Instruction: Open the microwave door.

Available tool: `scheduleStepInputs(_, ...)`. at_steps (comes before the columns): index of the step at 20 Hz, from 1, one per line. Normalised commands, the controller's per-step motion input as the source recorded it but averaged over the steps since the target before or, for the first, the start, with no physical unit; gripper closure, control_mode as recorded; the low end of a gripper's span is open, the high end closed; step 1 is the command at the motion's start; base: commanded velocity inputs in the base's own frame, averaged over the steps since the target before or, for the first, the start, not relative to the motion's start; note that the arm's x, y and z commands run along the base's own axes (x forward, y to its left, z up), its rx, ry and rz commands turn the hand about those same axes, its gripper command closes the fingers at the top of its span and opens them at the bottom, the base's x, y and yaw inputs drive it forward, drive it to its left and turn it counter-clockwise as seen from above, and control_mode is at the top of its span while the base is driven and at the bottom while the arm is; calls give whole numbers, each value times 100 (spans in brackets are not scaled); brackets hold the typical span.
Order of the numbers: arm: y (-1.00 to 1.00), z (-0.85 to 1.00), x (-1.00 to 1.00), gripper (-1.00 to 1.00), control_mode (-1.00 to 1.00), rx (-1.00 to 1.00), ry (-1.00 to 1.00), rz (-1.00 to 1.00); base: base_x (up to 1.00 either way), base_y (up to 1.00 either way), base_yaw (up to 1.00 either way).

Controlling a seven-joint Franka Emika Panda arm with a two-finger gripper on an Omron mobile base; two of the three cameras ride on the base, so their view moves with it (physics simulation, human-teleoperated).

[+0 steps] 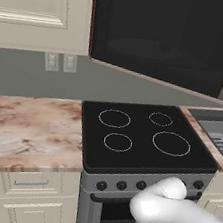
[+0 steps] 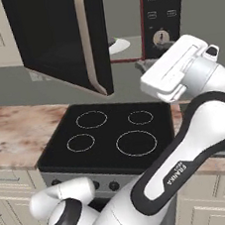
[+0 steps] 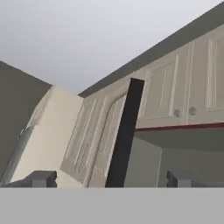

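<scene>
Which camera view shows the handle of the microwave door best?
The right base view: the beige handle runs in full down the open microwave door. The left base view shows the door's black panel broadly, with a beige strip at its right edge. The hand view shows the door edge-on, as a dark bar.

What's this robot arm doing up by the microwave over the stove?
It is opening the microwave door, which already stands swung wide open above the black cooktop; the beige bar handle faces the camera in the right base view. The gripper is open, holds nothing, and sits clear of the door, whose dark edge shows ahead of it.
</scene>
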Motion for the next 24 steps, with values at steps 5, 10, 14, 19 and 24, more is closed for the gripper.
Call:
scheduleStepInputs(5, 13, -37, 62, -100, -100, -21, -21, 4, 0, 0, 0)
scheduleStepInputs(10, 13, -22, 59, -100, -100, -15, -26, 0, 0, 0, 0)
scheduleStepInputs(14, 8, -3, 62, -100, -100, -8, -22, -1, 0, 0, 0)
scheduleStepInputs(19, 8, -1, 63, -100, -100, -12, -18, -3, 0, 0, 0)
scheduleStepInputs(24, 23, 0, 54, -100, -100, -12, -12, -3, 0, 0, 0)
